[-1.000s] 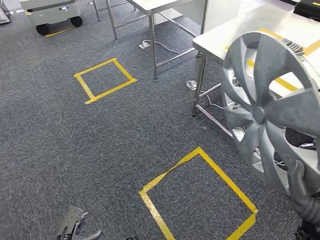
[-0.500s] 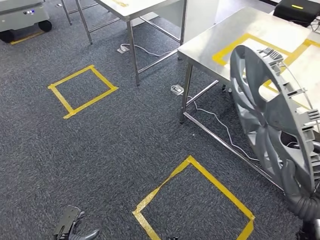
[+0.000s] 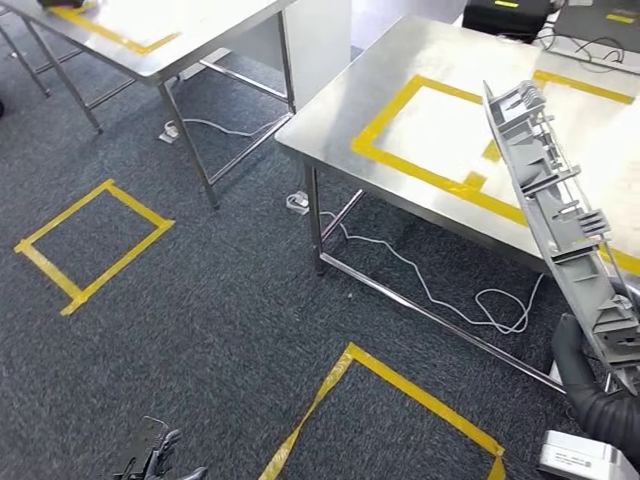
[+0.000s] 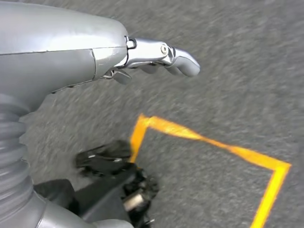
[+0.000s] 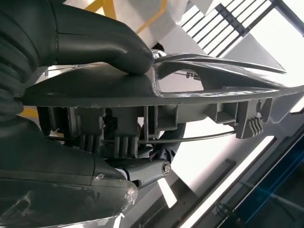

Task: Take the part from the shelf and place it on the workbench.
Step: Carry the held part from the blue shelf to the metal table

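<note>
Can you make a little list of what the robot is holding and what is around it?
Held thing: grey plastic wheel cover, seen edge-on
Holder: right hand, thumb on the cover's face
Left hand: holds nothing, fingers straight, over the carpet
Workbench: steel table with a yellow tape rectangle
Floor: dark grey carpet with yellow tape squares

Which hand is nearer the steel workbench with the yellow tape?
Right. The right hand holds the wheel cover beside the workbench; the left hand hangs low over carpet.

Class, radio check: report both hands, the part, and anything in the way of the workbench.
Right hand grips the wheel cover, held on edge over the workbench. Left hand hangs open over carpet. Taped area on bench bare.
</note>
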Controlling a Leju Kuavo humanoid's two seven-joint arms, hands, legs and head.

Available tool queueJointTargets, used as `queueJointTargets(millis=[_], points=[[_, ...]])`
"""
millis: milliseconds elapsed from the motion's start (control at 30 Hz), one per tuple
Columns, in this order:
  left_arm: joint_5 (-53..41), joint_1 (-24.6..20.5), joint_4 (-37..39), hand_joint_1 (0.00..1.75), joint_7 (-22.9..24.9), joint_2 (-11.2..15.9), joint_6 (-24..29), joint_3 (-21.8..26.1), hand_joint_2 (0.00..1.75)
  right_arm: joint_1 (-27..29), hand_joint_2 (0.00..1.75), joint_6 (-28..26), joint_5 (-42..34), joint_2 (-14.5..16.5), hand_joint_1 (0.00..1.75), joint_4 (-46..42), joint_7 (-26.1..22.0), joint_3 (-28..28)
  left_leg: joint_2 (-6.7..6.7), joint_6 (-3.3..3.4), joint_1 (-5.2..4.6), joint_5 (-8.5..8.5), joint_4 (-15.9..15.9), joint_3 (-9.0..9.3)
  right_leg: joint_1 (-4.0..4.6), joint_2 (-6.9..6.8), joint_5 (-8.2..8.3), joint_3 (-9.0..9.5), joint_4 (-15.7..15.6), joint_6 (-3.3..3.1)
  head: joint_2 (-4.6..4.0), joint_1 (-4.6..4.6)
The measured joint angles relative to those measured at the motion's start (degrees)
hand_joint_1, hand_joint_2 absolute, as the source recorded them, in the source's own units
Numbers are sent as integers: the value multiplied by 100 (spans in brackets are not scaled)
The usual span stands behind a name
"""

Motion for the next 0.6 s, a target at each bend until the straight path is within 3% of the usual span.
queueJointTargets(millis=[33, 100, 133, 167, 200, 267, 333, 367, 433, 467, 500, 533, 600], points=[[-12, 9, 1, 0, 0, 8, -1, 9, 175, 7, 175, -19, 156, -11, 175, -3, 25, 38, -34, -21, 5, 311, -263, -110, -36, 61, -144, 164, -10, 33, 0, -4], [-46, 32, 3, 0, 1, 22, -7, 38, 175, 15, 175, -80, 645, -59, 175, -14, 130, 144, -167, -45, 43, 1450, -976, -244, -83, 187, -409, 444, -26, 108, -1, -73], [-72, 45, 3, 0, 4, 26, -12, 56, 175, 21, 175, -108, 935, -96, 175, -31, 221, 215, -218, -41, 54, 1887, -1247, -250, -92, 252, -544, 552, -97, 145, -2, -104], [-91, 44, 1, 0, 5, 26, -16, 68, 175, 40, 175, -128, 1206, -151, 175, -54, 337, 296, -240, -23, 63, 2091, -1444, -218, -92, 306, -569, 678, -141, 185, -2, -133], [-109, 29, -2, 0, 4, 23, -19, 77, 175, 71, 175, -149, 1440, -216, 175, -81, 468, 390, -222, 4, 52, 2054, -1519, -112, -84, 338, -544, 775, -181, 222, -2, -136], [-145, 8, -4, 0, -10, 15, -20, 85, 175, 132, 175, -180, 1769, -377, 175, -124, 710, 603, -170, 91, 47, 1982, -1613, 167, -60, 132, -339, 836, 63, 267, -1, -102], [-186, 22, -3, 0, -26, 16, -19, 109, 175, 177, 175, -228, 1971, -557, 175, -136, 905, 827, -82, 174, 30, 1937, -1638, 457, -31, -217, -334, 542, 689, 269, -1, -56], [-206, 34, -3, 0, -32, 15, -19, 123, 175, 200, 175, -251, 2043, -647, 175, -137, 986, 930, -29, 206, 19, 1864, -1635, 594, -8, -322, -479, 312, 1004, 268, -2, -39], [-231, 37, -2, 0, -43, 6, -19, 139, 175, 243, 175, -284, 2142, -797, 175, -137, 1105, 1095, 67, 245, 1, 1642, -1638, 882, 44, -377, -1031, -144, 1291, 271, -2, -30], [-237, 33, -2, 0, -48, 1, -19, 142, 175, 256, 175, -290, 2171, -853, 175, -137, 1143, 1156, 111, 258, -2, 1535, -1643, 1040, 70, -380, -1293, -302, 1238, 267, -2, -25], [-238, 28, -2, 0, -51, -3, -19, 145, 175, 265, 175, -293, 2190, -900, 175, -139, 1171, 1204, 151, 269, -5, 1426, -1649, 1201, 95, -388, -1416, -413, 1074, 249, -2, -21], [-239, 23, -2, 0, -52, -8, -19, 150, 175, 271, 175, -298, 2201, -941, 175, -143, 1200, 1248, 190, 274, -10, 1320, -1655, 1362, 123, -422, -1289, -492, 821, 207, -2, -17], [-236, 10, 2, 0, -43, -23, -20, 181, 175, 281, 175, -305, 2213, -1016, 175, -165, 1264, 1332, 249, 266, -20, 1103, -1663, 1627, 182, -621, -355, -539, 334, 88, -2, -20]])
